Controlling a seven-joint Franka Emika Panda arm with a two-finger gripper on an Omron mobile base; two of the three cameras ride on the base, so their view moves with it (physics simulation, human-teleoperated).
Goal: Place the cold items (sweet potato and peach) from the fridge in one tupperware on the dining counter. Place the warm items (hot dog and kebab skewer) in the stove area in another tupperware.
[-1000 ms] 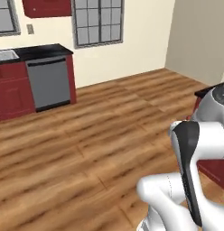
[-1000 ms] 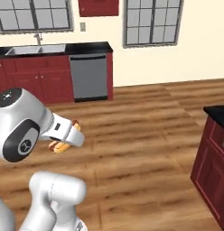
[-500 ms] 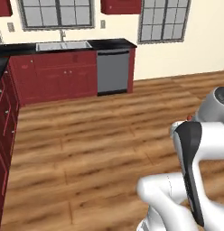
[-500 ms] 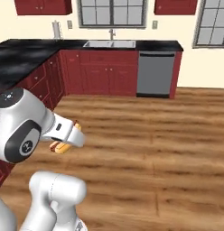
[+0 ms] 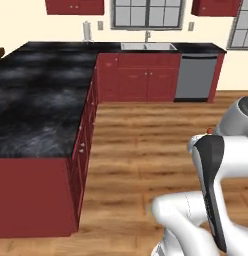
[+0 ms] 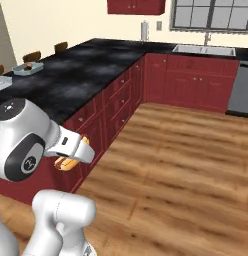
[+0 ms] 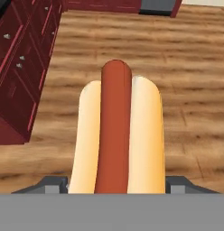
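Wood floor runs open through the middle of the kitchen; dark-topped bench (image 6: 71,75) with red cabinet fronts stands to the robot's left, sink run and dishwasher (image 5: 196,77) along the far wall.

Hand (image 6: 71,155) clenched on the hot dog (image 7: 116,135). In the hand view the bun sits between the two dark tips, sausage uppermost, long axis pointing straight out along the hand. From the right base view the hot dog shows orange just under the hand, carried low beside the arm, over the floor and near the bench's cabinet fronts.

A container (image 6: 28,67) with something in it sits on the far left part of the bench, near the chair backs; likely a tupperware, contents too small to tell. It lies left of and beyond the hand, well apart.

Judgement: transit step. The hot dog must rise above the bench edge before crossing over the top. Floor room is ample; the cabinet corner by the hand is the nearest obstruction.
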